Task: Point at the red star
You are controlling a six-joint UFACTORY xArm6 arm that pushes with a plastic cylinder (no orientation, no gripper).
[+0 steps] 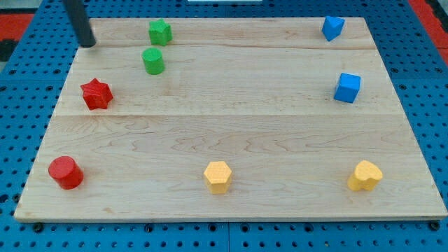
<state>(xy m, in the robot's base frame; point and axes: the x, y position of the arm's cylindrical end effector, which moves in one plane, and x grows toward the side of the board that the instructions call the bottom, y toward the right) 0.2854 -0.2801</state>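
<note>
A pale wooden board [231, 140] lies on a blue pegboard table [427, 49] dotted with holes. My tip [88, 45] rests near the board's top-left corner; the rod is a plain dark shaft with no fingers, so nothing opens or closes and it holds nothing. The red star [96, 94] sits below my tip, close to the board's left edge, apart from it and untouched. A red cylinder [66, 172] stands near the bottom-left corner. Toward the top edge, to the right of my tip, a green star-like block [159, 32] sits above a green cylinder [153, 61]. Near the top-right corner is a blue block of unclear shape [332, 27], and a blue cube [347, 87] lies by the right edge. Along the bottom edge sit a yellow hexagon [218, 176] and a yellow heart-like block [365, 175]
</note>
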